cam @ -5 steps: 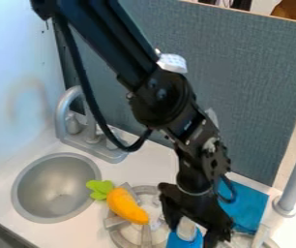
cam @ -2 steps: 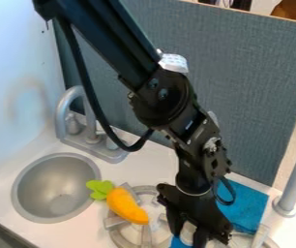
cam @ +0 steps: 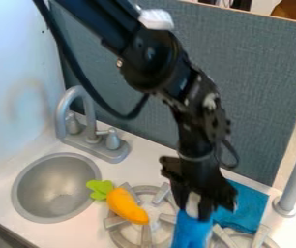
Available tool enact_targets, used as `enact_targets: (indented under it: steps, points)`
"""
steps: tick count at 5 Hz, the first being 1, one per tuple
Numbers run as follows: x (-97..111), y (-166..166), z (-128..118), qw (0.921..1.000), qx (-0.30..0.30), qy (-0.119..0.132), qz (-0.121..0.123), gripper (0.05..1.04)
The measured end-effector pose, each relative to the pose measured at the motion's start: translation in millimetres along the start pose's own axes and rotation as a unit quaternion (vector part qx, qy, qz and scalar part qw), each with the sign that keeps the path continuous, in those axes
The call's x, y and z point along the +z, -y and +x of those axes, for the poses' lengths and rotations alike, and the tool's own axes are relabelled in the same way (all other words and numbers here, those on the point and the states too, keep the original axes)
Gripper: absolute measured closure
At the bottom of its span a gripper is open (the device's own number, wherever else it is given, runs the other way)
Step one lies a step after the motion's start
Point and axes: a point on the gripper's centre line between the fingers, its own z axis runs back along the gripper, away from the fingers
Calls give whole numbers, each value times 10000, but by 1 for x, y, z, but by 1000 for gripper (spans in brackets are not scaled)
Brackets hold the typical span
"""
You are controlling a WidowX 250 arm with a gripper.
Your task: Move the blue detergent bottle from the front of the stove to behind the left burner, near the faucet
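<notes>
the fingers (cam: 193,212), part-closed around the pale top of a blue object (cam: 190,232), have just risen at the lower centre of the frame, the object coming up too: the grip seems secure. the orange toy vegetable (cam: 126,207) stays to their left.

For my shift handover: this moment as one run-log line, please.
end effector: closed on blue object | orange toy vegetable: on burner grate, leaves toward sink | blue cloth: near end effector

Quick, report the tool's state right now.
Tool: closed, holding a blue object by its whitish top.
</notes>
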Motion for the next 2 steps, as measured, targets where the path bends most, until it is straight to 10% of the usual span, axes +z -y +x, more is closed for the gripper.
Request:
enact_targets:
  steps: [2]
  points:
    - [24, -33, 41, 9977, 540, 410, -78, 566]
